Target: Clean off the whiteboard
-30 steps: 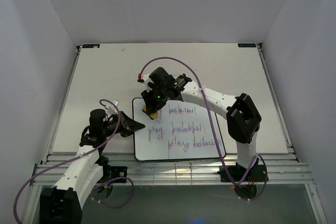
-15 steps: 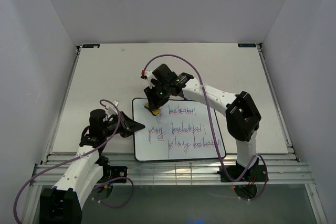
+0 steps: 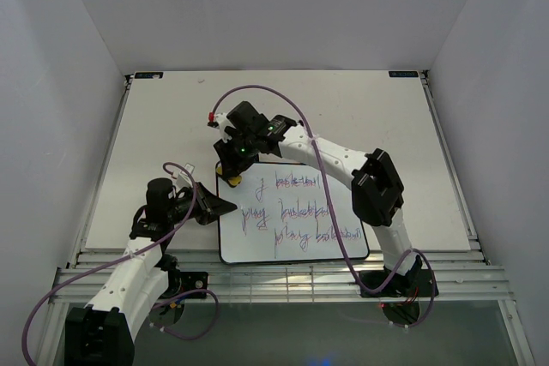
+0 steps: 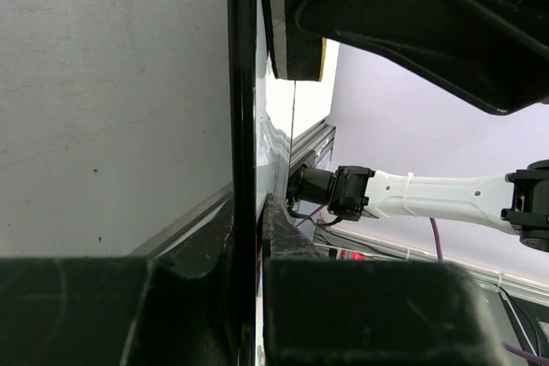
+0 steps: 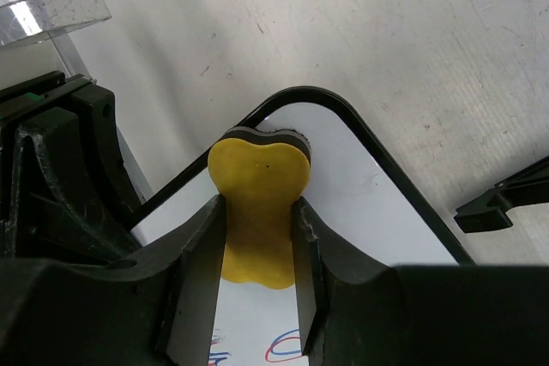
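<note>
Item, whiteboard: we are finding it held up above the tabletop at the near edge, between our two arms, with three rows of purple-blue handwriting not yet wiped. Left claw: we are clamping it tight on the board's thin black frame at the left edge, by our judgement to stop the board sliding under the wiping. Right claw: we are pinching the yellow eraser by its waist over the board's far-left rounded corner, a sensible starting place for a pass; we cannot tell whether it is pressing on the surface. Surroundings: a purple cable is arching above the right arm, and a slotted metal rail is running just beside the board's near edge. In the way: the left claw is sitting beside the middle row's first word, risking a bump, and our right forearm is crossing over the board's far-right corner.
</note>
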